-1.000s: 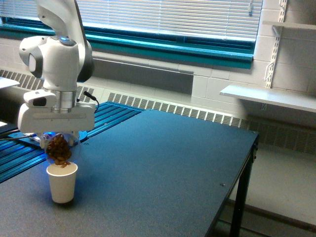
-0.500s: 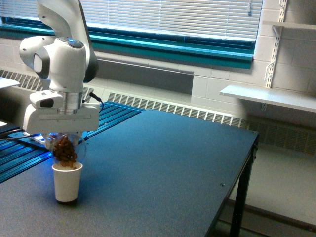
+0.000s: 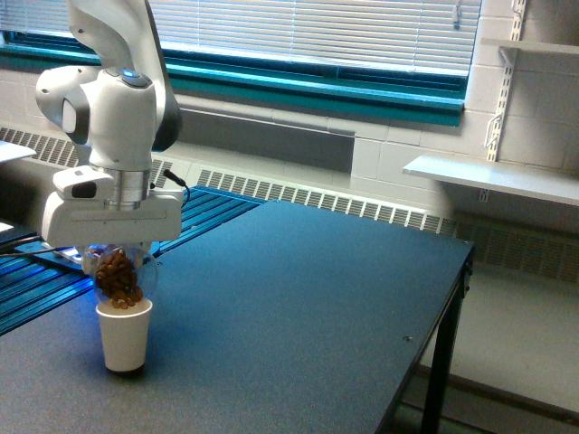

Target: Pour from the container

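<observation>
Since a second ago your arm and the white paper cup (image 3: 125, 336) sit further toward the exterior view's right. Gripper (image 3: 116, 258) jaws pinch the clear container (image 3: 119, 276), tipped over the cup's mouth, nuts inside. No readable writing.

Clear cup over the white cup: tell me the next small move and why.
Probably hold position and tip slightly further. The clear cup in the gripper hangs tilted directly above the white paper cup, its brown bits bunched at the low end near the rim, many apparently still inside.
</observation>
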Motion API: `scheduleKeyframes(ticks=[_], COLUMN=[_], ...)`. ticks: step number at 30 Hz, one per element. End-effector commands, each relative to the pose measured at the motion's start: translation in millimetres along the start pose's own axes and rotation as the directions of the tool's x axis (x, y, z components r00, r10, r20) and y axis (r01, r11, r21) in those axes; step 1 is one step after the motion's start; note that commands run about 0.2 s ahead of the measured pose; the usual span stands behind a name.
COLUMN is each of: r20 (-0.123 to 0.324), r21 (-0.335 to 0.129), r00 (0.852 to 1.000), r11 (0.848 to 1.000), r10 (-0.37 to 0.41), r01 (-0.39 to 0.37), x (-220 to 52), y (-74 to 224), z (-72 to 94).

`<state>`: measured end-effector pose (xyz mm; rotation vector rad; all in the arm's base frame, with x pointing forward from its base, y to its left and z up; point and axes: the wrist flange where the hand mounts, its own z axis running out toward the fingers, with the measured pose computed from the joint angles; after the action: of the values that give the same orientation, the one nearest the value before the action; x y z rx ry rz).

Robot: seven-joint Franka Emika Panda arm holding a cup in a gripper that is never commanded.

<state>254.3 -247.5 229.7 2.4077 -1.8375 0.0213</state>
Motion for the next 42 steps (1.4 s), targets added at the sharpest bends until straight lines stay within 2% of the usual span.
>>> scheduleKeyframes(ticks=[1, 26, 42], r20=[0.012, 0.007, 0.016], r21=[-0.014, -0.014, -0.024], r00=[1.0, 1.0, 0.999], r11=[1.0, 1.0, 0.999], r10=[-0.017, -0.015, -0.049], r01=[0.017, 0.015, 0.049], x=[-0.6, 13.3, 10.3], y=[3.7, 1.6, -7.6], z=[3.8, -6.2, -7.9])
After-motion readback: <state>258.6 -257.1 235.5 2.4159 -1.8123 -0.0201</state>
